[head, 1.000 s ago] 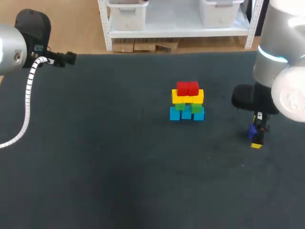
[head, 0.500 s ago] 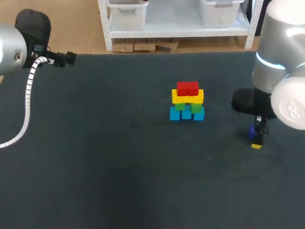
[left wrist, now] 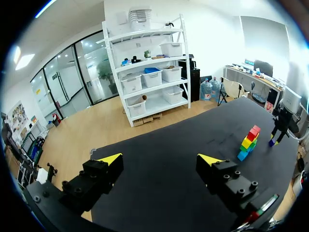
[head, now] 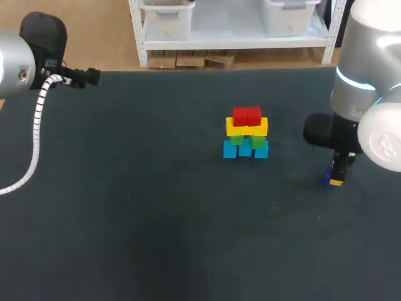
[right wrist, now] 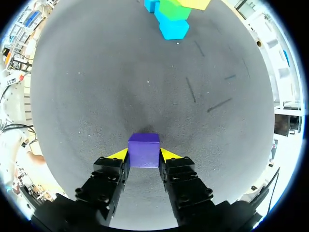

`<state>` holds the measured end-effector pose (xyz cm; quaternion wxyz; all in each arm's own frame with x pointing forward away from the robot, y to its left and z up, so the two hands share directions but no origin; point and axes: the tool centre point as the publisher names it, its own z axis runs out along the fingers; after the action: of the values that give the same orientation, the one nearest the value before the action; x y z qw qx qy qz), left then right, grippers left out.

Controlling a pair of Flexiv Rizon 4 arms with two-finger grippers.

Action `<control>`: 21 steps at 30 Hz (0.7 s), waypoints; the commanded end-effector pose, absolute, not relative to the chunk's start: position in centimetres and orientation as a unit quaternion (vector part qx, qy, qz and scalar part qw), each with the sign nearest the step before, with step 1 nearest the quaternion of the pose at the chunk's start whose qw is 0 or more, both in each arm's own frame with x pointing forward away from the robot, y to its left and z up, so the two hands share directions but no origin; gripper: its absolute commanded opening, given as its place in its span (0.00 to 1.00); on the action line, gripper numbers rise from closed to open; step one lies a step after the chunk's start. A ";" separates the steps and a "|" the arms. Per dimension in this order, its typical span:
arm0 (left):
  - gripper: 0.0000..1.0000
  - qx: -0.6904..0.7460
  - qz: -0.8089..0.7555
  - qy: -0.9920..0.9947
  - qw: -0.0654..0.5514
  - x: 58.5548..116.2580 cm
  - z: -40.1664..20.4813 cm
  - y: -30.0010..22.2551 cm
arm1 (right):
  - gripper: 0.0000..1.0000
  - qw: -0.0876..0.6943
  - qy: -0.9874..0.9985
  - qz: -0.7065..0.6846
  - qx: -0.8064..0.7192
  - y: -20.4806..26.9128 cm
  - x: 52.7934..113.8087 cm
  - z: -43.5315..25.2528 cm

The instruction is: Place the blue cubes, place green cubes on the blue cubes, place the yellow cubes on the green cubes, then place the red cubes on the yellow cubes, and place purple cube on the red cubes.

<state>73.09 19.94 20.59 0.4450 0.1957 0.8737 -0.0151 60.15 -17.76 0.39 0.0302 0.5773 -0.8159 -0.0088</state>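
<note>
A stepped stack stands mid-table: blue cubes (head: 245, 150) at the base, then green cubes (head: 246, 140), yellow cubes (head: 246, 127) and red cubes (head: 245, 116) on top. To its right, the purple cube (head: 328, 180) rests on the table, and my right gripper (head: 336, 179) grips it. In the right wrist view the purple cube (right wrist: 144, 150) sits between the fingers of the right gripper (right wrist: 144, 155), both yellow tips pressing its sides. Ahead lie a blue cube (right wrist: 174, 28) and a green cube (right wrist: 174, 8). My left gripper (left wrist: 159, 162) is open and empty at the far left edge (head: 88, 76).
The dark table mat (head: 156, 219) stretches wide to the left of and in front of the stack. From the left wrist view the stack (left wrist: 248, 142) appears small and far off, with my right arm (left wrist: 279, 126) beside it.
My right gripper's fingers have closed in on the purple cube, and the gripper shifted slightly toward the back of the table. The left arm and the stack stay as they were.
</note>
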 end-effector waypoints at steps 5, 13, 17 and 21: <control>1.00 0.194 -0.015 0.873 0.447 73.1 20.5 19.9 | 0.00 -0.001 -0.801 -0.003 0.599 -17.4 60.0 5.2; 1.00 0.194 -0.015 0.873 0.447 73.1 20.5 19.9 | 0.00 0.013 -0.762 0.027 0.647 -14.6 61.8 11.3; 1.00 0.194 -0.015 0.873 0.447 73.1 20.5 19.9 | 0.00 0.010 -0.742 0.041 0.669 -12.6 62.5 14.3; 1.00 0.194 -0.015 0.873 0.447 73.1 20.5 19.9 | 0.00 0.007 -0.725 0.026 0.689 -10.9 63.3 15.6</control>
<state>73.09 19.93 20.59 0.4450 0.1957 0.8737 -0.0151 62.32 -11.78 14.40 -0.0091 0.6849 -0.7276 0.0371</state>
